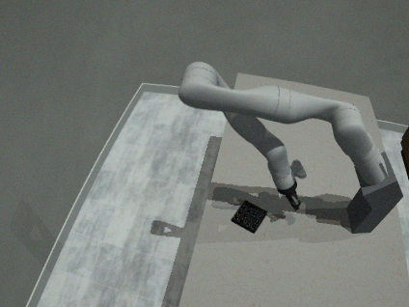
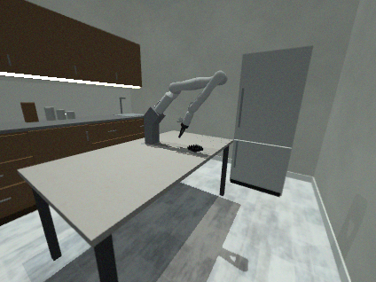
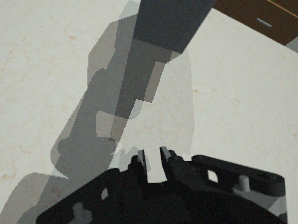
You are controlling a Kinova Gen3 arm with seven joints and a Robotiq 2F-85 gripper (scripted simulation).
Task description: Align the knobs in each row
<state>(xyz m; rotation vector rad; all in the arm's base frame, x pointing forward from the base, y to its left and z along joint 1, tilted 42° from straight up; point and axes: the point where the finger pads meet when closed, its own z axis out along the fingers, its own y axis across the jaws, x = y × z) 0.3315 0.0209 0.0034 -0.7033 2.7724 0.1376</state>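
Note:
The knob box [image 1: 249, 216] [image 2: 195, 150] is a small black square box with rows of dark knobs. It stands flat on the table [image 1: 289, 270] [image 2: 111, 177] near the table's edge. The knob lines are too small to read. My gripper [image 1: 296, 205] [image 2: 181, 135] [image 3: 152, 156] hangs above the table, clear of the box, between it and the arm's base. In the wrist view its fingers stand close together with only a narrow slit, and bare table shows through it. Nothing is between them. The box is not in the wrist view.
The arm's grey base block [image 1: 373, 203] [image 2: 152, 126] [image 3: 170, 20] stands on the table beyond the gripper. A fridge [image 2: 266, 120] stands past the table's end. Kitchen counters [image 2: 66, 137] run along the wall.

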